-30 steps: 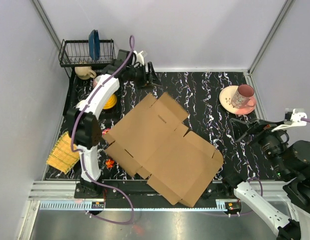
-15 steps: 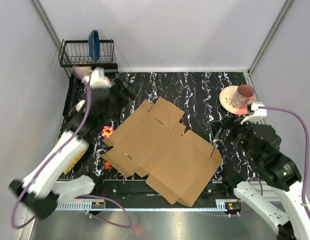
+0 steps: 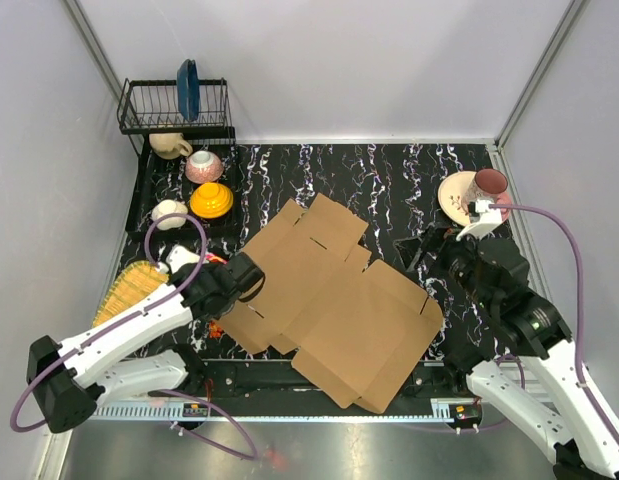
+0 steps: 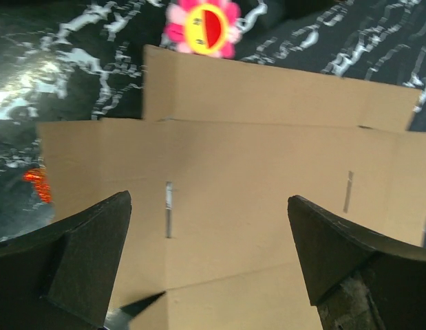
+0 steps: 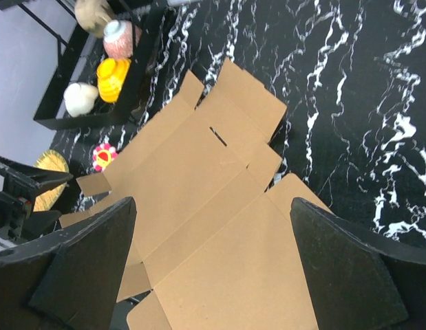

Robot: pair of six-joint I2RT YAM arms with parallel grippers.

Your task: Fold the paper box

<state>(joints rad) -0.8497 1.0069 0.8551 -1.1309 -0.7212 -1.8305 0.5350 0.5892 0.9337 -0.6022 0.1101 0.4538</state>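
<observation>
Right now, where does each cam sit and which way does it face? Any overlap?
Top external: above and behind the robot, looking down at the table; left gripper and right gripper, both open, flank the flat paper box.
Left wrist: close over the paper box's left side, looking down; flower toy at the top, own fingers at the bottom corners.
Right wrist: higher, looking down and leftward over the paper box toward a yellow bowl; own fingers at the bottom corners.
Shared: both wrist views catch the paper box and flower toy.
</observation>
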